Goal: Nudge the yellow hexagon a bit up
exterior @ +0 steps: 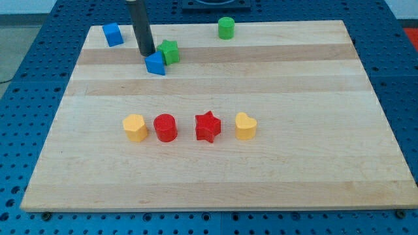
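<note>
The yellow hexagon (135, 127) sits on the wooden board (294, 170), left of centre, at the left end of a row of blocks. My tip (147, 53) is far above it near the view's top left, touching or just beside the left of a blue triangular block (156, 64). A green star block (170, 51) sits right behind that blue block. To the hexagon's right stand a red cylinder (165, 127), a red star (208, 126) and a yellow heart-shaped block (245, 126).
A blue cube-like block (112, 34) lies at the board's top left corner. A green cylinder (226, 28) stands at the top edge, right of centre. A blue perforated table surrounds the board.
</note>
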Robot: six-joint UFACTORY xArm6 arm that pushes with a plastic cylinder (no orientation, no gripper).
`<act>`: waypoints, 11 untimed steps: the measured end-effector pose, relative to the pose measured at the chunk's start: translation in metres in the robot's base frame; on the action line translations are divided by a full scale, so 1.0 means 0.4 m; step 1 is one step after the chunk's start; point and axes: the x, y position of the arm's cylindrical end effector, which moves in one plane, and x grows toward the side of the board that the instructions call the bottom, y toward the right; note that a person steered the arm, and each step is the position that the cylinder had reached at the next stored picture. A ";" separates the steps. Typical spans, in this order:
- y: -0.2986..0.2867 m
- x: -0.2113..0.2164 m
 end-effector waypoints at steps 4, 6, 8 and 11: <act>-0.272 0.177; -0.376 0.373; -0.319 0.519; 0.181 0.559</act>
